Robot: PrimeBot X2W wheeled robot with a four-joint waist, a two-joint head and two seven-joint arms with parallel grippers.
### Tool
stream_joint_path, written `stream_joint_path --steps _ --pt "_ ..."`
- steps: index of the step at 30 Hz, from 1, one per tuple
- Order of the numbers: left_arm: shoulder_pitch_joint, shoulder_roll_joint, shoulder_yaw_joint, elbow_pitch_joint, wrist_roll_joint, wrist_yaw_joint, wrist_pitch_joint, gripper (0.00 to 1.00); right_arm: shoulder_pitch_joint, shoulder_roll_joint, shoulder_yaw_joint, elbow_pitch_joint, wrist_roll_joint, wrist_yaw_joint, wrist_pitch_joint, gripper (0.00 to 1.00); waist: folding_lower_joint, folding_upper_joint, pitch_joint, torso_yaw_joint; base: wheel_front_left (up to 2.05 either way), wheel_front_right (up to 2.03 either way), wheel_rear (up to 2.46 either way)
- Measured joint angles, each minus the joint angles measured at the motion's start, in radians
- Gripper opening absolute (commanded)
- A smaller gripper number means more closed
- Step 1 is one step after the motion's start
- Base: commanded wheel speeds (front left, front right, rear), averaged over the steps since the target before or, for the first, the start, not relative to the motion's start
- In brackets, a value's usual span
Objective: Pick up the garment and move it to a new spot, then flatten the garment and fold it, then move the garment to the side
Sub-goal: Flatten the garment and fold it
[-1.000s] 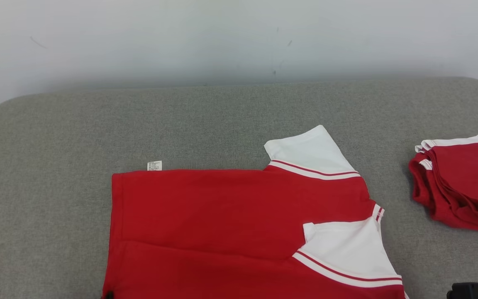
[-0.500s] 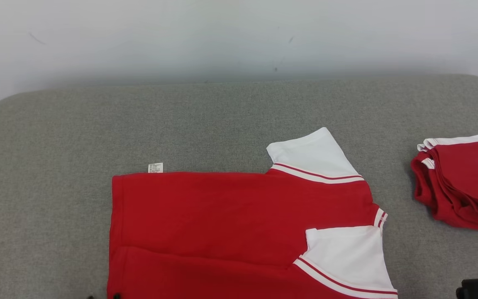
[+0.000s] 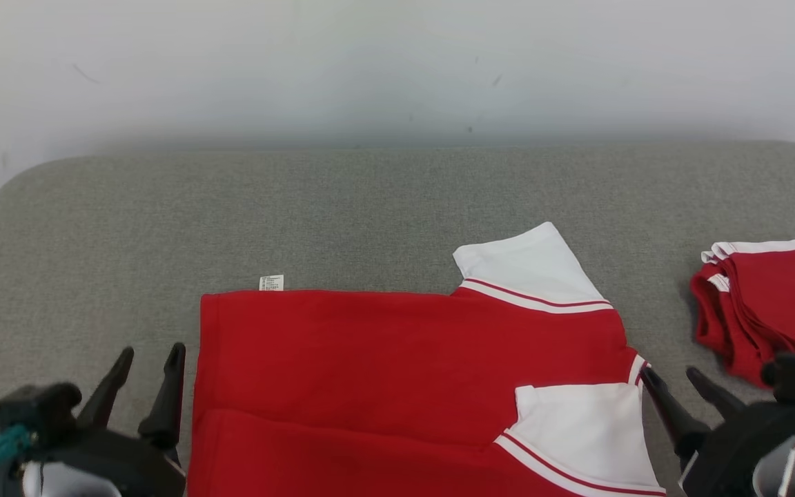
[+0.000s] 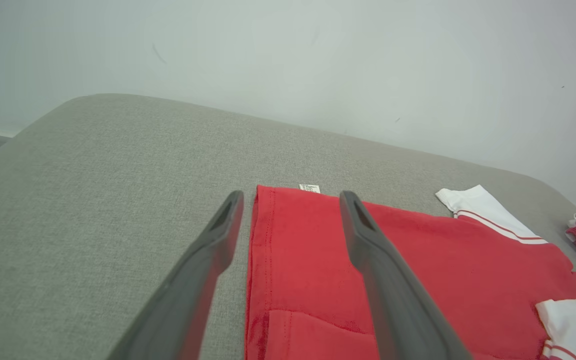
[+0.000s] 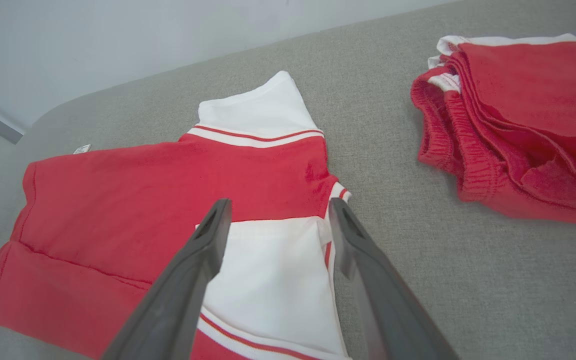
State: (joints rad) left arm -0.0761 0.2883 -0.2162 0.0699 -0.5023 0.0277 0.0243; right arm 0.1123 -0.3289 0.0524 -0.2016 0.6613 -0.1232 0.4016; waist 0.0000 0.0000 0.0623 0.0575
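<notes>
Near left: left gripper, dark fingers spread wide, gripping nothing, poised just beside the left edge of the red short-sleeved shirt with white sleeves; in the left wrist view, one finger over bare grey fabric-covered surface, the other over red cloth. Centre and near: that shirt, lying flat with its near long edge folded over, small white tag poking out at the far left corner, one white sleeve pointing far, the other folded onto the body at near right. Near right: right gripper, likewise spread wide and empty, tips just beside the collar end; seen over the folded sleeve in the right wrist view. Far right, well apart: folded pile of red cloth with white trim. Against a second ago: both grippers now up in the head view, then barely a dark corner at the bottom right; shirt unchanged. Count: two grippers, one spread shirt, two sleeves, one tag, one pile.
</notes>
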Motion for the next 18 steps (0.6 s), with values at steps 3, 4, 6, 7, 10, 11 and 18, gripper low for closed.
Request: stream_joint_path --steps 3,4,6,7,10,11,18 --pt "-0.071 0.01 -0.022 0.027 0.031 0.007 0.034 1.0 -0.083 0.0 0.026 0.021 -0.018 0.0 0.014 1.0 0.0 -0.0001 0.008 -0.007 0.0 0.0 0.0" --pt "-0.097 0.011 -0.029 0.039 0.04 0.007 0.046 1.0 -0.11 -0.001 0.032 0.032 -0.021 0.0 0.021 1.0 0.0 0.0 0.012 -0.009 0.0 0.0 0.0" --pt "-0.143 0.012 -0.045 0.062 0.048 0.007 0.075 1.0 -0.16 -0.005 0.049 0.057 -0.035 0.0 0.036 1.0 0.0 0.0 0.021 -0.014 0.0 0.0 0.0" --pt "-0.164 0.012 -0.057 0.076 0.051 0.006 0.089 1.0 -0.183 -0.005 0.055 0.071 -0.042 0.0 0.042 1.0 0.0001 0.0 0.027 -0.015 0.0 0.0 0.0" --pt "-0.205 0.013 -0.078 0.103 0.063 0.0 0.122 1.0 -0.231 -0.012 0.069 0.103 -0.053 0.0 0.058 1.0 0.0 -0.0001 0.04 -0.018 0.0 0.0 0.0" --pt "-0.225 0.013 -0.088 0.117 0.067 -0.003 0.135 1.0 -0.255 -0.018 0.076 0.119 -0.065 0.0 0.068 1.0 0.0001 0.0 0.047 -0.019 0.0 0.0 0.0" --pt "-0.37 0.005 -0.132 0.236 0.105 -0.017 0.244 1.0 -0.457 -0.021 0.123 0.243 -0.079 0.001 0.136 1.0 0.0001 0.0001 0.108 -0.019 0.0 0.0 0.0"
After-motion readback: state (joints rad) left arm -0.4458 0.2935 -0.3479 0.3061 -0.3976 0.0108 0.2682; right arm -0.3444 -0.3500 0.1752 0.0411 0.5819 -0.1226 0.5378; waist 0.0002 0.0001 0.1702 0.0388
